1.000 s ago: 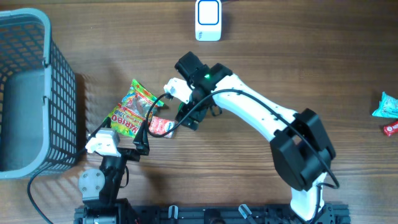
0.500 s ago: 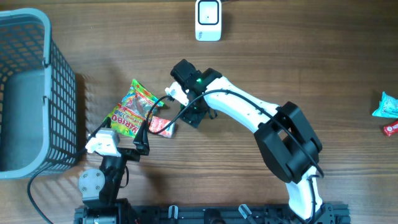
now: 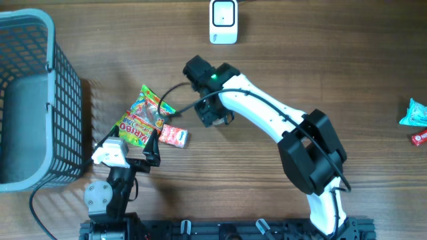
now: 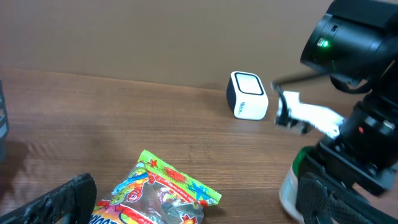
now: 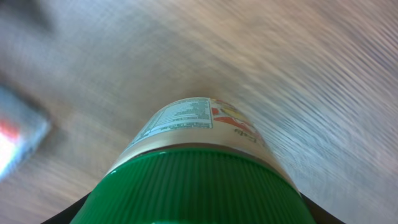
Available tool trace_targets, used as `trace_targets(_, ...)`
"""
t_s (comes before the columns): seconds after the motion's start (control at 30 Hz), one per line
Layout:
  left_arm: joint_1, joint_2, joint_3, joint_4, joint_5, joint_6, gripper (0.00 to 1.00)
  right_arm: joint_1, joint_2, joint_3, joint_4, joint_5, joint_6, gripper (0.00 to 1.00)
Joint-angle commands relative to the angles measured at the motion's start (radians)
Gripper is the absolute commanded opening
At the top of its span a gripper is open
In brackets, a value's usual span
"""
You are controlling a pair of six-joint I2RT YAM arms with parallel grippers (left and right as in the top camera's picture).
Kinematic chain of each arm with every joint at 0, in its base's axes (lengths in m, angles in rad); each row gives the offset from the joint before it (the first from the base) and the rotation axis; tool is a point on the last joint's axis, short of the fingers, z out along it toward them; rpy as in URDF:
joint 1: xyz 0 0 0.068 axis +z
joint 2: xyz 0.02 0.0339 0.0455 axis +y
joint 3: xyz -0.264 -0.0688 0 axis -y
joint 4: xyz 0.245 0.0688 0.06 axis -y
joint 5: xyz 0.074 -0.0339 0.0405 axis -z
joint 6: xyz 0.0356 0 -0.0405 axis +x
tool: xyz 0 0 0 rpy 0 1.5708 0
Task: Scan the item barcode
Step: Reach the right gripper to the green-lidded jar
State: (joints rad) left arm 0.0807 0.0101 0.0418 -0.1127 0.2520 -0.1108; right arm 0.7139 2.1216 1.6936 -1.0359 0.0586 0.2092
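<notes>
The item is a white jar with a green lid (image 5: pixel 193 183) and a printed label (image 5: pixel 180 118). My right gripper (image 5: pixel 193 214) is shut on its lid, and the lid fills the space between the fingers. From above, the right gripper (image 3: pixel 212 113) hides the jar, at the table's middle. The left wrist view shows the jar's white side (image 4: pixel 289 186) under the right arm. The white scanner (image 3: pixel 223 21) stands at the table's far edge, also visible as a small white box (image 4: pixel 247 95). My left gripper (image 3: pixel 130 143) is open over the near end of a candy bag (image 3: pixel 143 117).
A small red packet (image 3: pixel 175 135) lies beside the candy bag (image 4: pixel 155 193). A grey wire basket (image 3: pixel 27 100) stands at the left. A teal packet (image 3: pixel 413 112) and a red item (image 3: pixel 420 138) lie at the right edge.
My right gripper has closed on the jar and moved to the right, away from the red packet. The left arm has not moved.
</notes>
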Motion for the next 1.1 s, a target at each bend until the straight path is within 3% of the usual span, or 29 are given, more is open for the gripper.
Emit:
trace_targets(0.0, 0.005, 0.003, -0.010, 0.001, -0.010, 0.002, 1.00, -0.053, -0.008, 0.022, 0.006, -0.006, 0.428, 0.65)
trace_targets(0.2, 0.005, 0.003, -0.010, 0.001, -0.010, 0.001, 1.00, -0.066, 0.006, -0.021, 0.114, 0.012, 0.720, 0.65)
trace_targets(0.33, 0.005, 0.003, -0.010, 0.001, -0.009, 0.001, 1.00, -0.069, 0.012, -0.024, 0.116, 0.023, 0.729, 0.68)
trace_targets(0.43, 0.005, 0.003, -0.010, 0.001, -0.010, 0.001, 1.00, -0.080, -0.013, -0.022, 0.098, -0.018, 0.639, 1.00)
trace_targets(0.7, 0.005, 0.003, -0.010, 0.001, -0.010, 0.001, 1.00, -0.140, -0.102, -0.016, 0.013, -0.173, 0.436, 1.00)
trace_targets(0.87, 0.005, 0.003, -0.010, 0.001, -0.009, 0.001, 1.00, -0.143, -0.099, -0.018, 0.034, -0.143, 0.373, 1.00)
trace_targets(1.07, 0.005, 0.003, -0.010, 0.001, -0.010, 0.001, 1.00, -0.133, -0.097, -0.018, 0.014, -0.159, 0.553, 1.00)
